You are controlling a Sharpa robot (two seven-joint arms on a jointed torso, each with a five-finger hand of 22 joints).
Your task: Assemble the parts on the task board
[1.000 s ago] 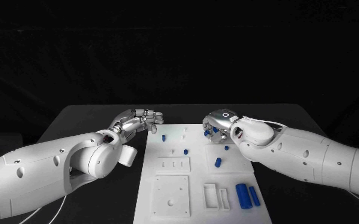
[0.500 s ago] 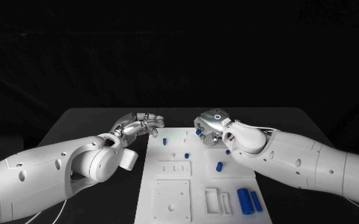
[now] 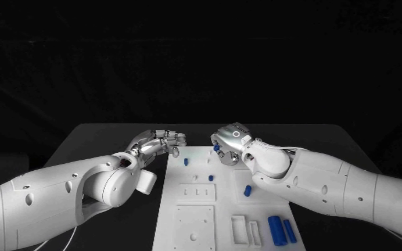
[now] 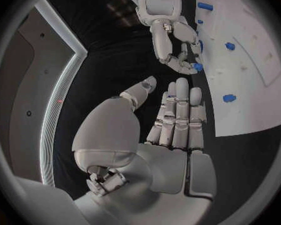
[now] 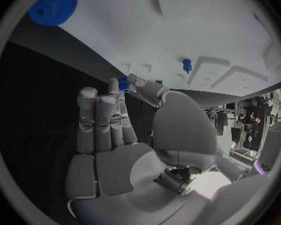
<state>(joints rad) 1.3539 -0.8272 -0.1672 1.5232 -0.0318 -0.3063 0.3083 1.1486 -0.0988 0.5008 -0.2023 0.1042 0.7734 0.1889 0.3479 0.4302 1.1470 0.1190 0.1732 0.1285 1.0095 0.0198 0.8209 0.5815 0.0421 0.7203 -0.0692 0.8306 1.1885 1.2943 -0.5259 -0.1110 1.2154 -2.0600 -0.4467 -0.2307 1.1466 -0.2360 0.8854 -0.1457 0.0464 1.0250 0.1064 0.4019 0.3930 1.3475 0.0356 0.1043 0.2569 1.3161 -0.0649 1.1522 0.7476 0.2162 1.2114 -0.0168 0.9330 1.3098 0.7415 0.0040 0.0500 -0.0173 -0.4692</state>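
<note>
Black cloth hung behind the black table [image 3: 100,137], and the white task board [image 3: 194,204] lay in the middle of it, running from near me to short of the far edge.

My right hand [image 3: 228,144] had moved left and farther away over the last second, from above the right half of the board to its far edge near the middle. It pinched a small blue part [image 3: 217,146] between thumb and a fingertip, the other fingers fairly straight. The left wrist view showed that part [image 4: 196,66] at my right fingertips, just off the board's edge. I judged that I was carrying it toward a seat at the far end, not yet placing it.

My left hand [image 3: 157,142] had barely shifted. It hovered just left of the board's far corner, holding nothing, its fingers [image 4: 178,105] close together and extended.

Blue pegs stood on the board at the far left [image 3: 185,161], in the middle [image 3: 211,177] and toward the right [image 3: 247,190]. Two blue cylinders [image 3: 280,230] lay at the near right beside the white slotted blocks [image 3: 246,229]. None of these had moved on the board.
</note>
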